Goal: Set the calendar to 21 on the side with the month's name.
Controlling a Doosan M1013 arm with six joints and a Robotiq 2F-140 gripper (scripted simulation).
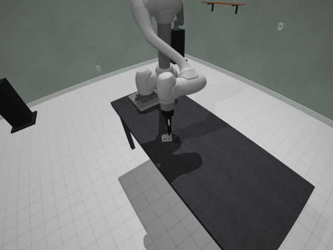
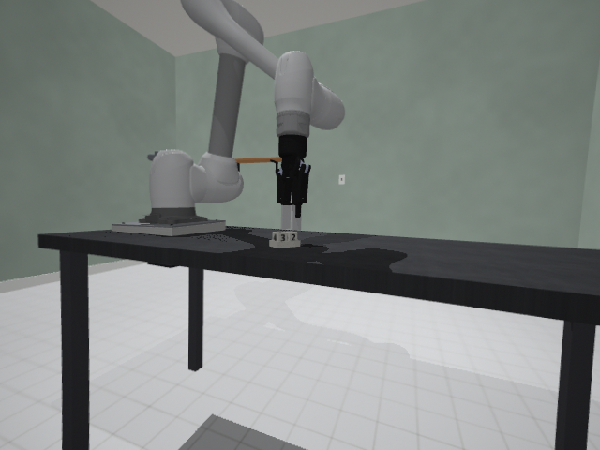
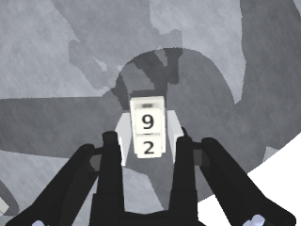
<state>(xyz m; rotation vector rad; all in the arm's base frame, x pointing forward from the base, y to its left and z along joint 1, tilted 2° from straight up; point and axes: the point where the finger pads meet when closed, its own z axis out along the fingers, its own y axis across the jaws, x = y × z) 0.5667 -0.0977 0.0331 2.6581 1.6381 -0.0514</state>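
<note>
A small pale calendar tray (image 2: 284,242) stands on the dark table (image 2: 338,262) and holds two white number cubes side by side. In the exterior view the left cube (image 2: 282,236) shows a 3 and the right cube (image 2: 292,236) shows a 2 on the facing side. In the wrist view the far cube (image 3: 147,121) shows 9 on top and the near cube (image 3: 150,147) shows 2 on top. My gripper (image 2: 291,213) hangs straight above the cubes, a short gap over them. Its fingers stand partly apart and hold nothing. The tray also shows in the top view (image 1: 166,138).
The arm's base plate (image 2: 168,226) sits on the table's left end, close behind the tray. The table's long edge runs near the tray in the top view (image 1: 150,155). A black stand (image 1: 13,110) is on the floor far to the left.
</note>
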